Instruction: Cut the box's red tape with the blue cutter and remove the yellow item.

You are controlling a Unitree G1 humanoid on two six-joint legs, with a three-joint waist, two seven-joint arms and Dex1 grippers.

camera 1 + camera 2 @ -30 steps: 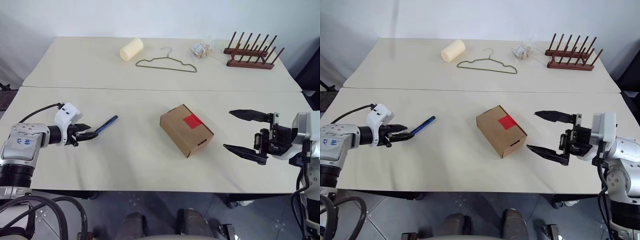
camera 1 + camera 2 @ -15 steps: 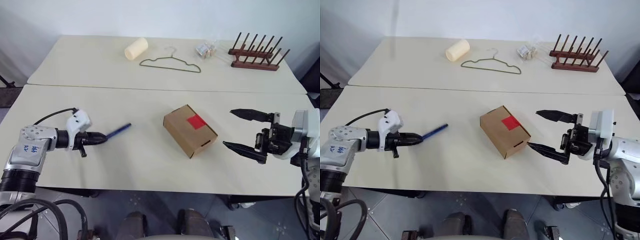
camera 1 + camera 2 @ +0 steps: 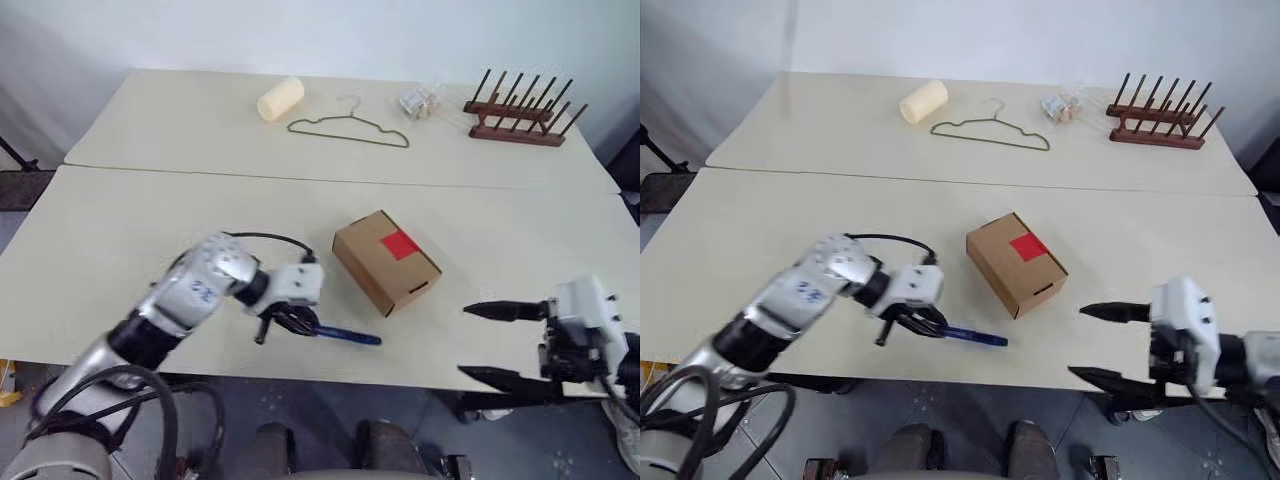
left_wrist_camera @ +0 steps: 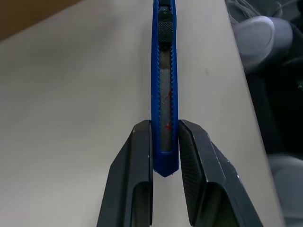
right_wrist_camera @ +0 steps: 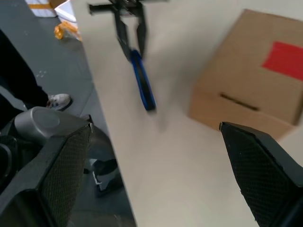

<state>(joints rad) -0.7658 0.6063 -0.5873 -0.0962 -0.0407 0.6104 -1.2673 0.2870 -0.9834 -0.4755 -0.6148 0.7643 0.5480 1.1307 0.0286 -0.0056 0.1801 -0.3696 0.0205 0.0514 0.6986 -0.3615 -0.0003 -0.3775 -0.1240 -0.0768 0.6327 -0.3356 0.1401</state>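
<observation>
Left gripper (image 3: 293, 320), jaws clamped on the butt of the blue cutter (image 3: 345, 335); cutter's long axis runs along the table (image 3: 120, 230) near its front edge, tip toward the right gripper (image 3: 495, 342), whose jaws gape empty. The box (image 3: 386, 260) with red tape (image 3: 398, 244) lies just beyond the cutter, left arm nearer. A second ago the cutter was lying far to the left.

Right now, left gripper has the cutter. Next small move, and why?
Probably swing the left gripper toward the open right gripper and hand it the blue cutter: the cutter is clamped and points along the table edge, and the tape looks uncut.
</observation>
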